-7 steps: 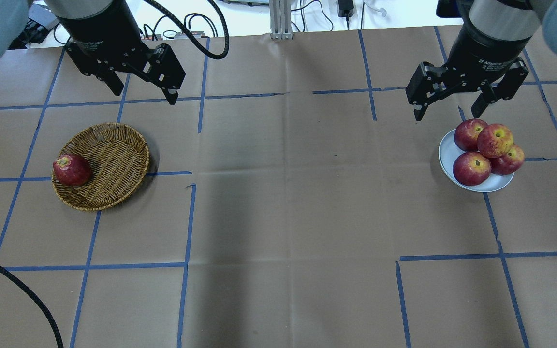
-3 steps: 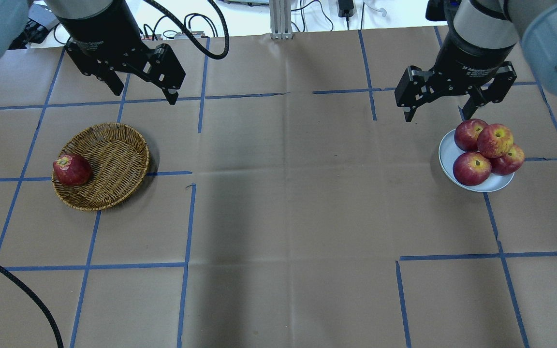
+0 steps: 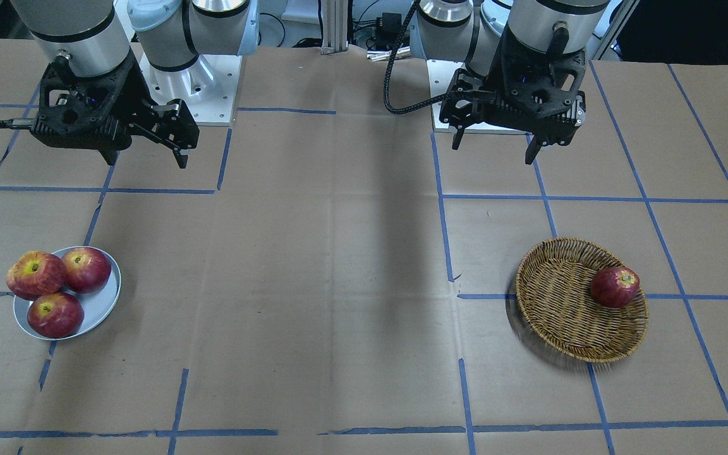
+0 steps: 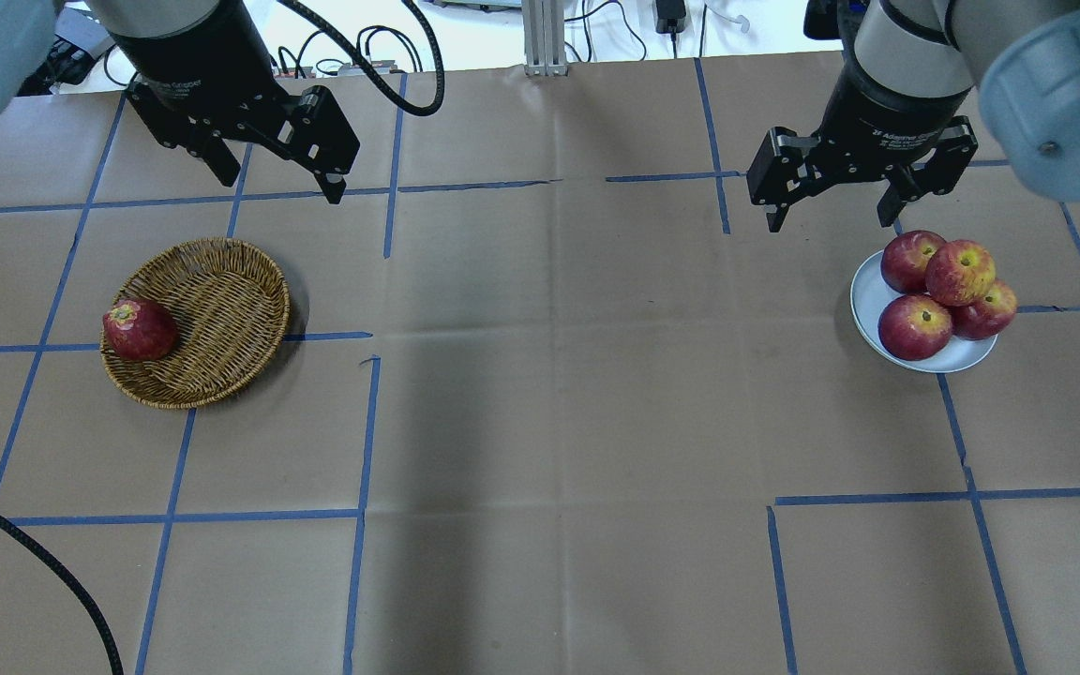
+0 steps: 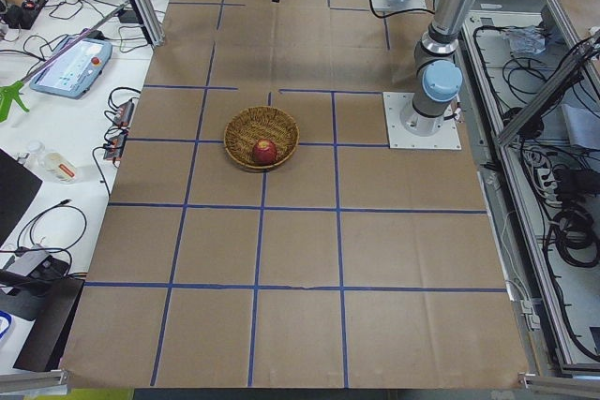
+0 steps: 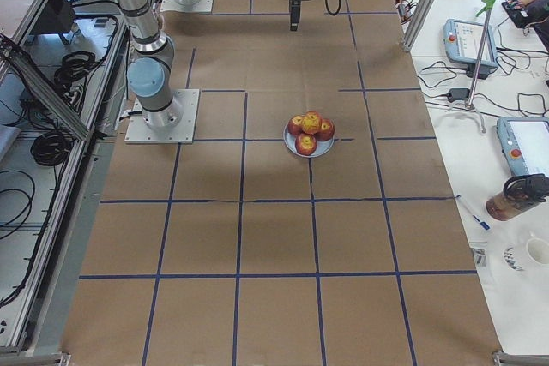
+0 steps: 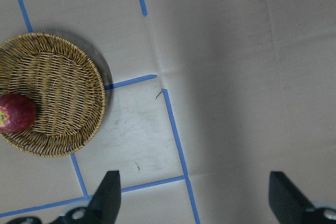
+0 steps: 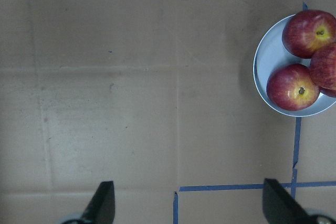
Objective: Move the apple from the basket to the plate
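Note:
The lighter, yellow-streaked apple [image 4: 960, 272] lies on top of three darker apples on the pale plate [image 4: 868, 302] at the right; it also shows in the front view [image 3: 36, 273]. The wicker basket [image 4: 221, 314] at the left holds one dark red apple [image 4: 139, 329] against its left rim. My right gripper [image 4: 829, 217] is open and empty, hovering above the table just left of and behind the plate. My left gripper [image 4: 277, 183] is open and empty, hovering behind the basket. The left wrist view shows the basket [image 7: 58, 93], the right wrist view the plate [image 8: 265, 61].
The table is brown paper with a grid of blue tape lines [image 4: 362, 422]. A black cable [image 4: 43, 562] crosses the near left corner. The arm bases [image 3: 193, 82] stand at the table's robot side.
My right gripper has moved slightly left, away from the plate, still open. The apples, the basket and the left arm have not moved.

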Robot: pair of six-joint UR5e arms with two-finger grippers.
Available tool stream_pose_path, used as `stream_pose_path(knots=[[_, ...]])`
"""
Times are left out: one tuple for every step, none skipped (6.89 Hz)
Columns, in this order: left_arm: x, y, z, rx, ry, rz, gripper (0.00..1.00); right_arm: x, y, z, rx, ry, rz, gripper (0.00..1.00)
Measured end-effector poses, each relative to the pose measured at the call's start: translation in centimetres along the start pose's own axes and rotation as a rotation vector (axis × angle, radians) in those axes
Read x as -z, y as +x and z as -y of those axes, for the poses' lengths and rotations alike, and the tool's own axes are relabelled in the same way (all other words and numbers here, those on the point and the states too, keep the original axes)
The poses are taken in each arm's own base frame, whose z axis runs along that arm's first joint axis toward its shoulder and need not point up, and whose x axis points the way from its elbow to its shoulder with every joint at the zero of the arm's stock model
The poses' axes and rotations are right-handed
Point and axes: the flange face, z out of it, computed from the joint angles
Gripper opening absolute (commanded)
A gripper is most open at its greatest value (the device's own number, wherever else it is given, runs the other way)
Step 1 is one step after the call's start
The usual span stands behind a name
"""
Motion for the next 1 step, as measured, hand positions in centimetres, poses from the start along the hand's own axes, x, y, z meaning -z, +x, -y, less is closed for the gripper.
stream_pose_path(knots=[[-0.01, 0.00, 0.00, 0.000, 0.000, 0.000, 0.99, -0.01, 0.00, 0.00, 0.000, 0.000, 0.000, 1.00]])
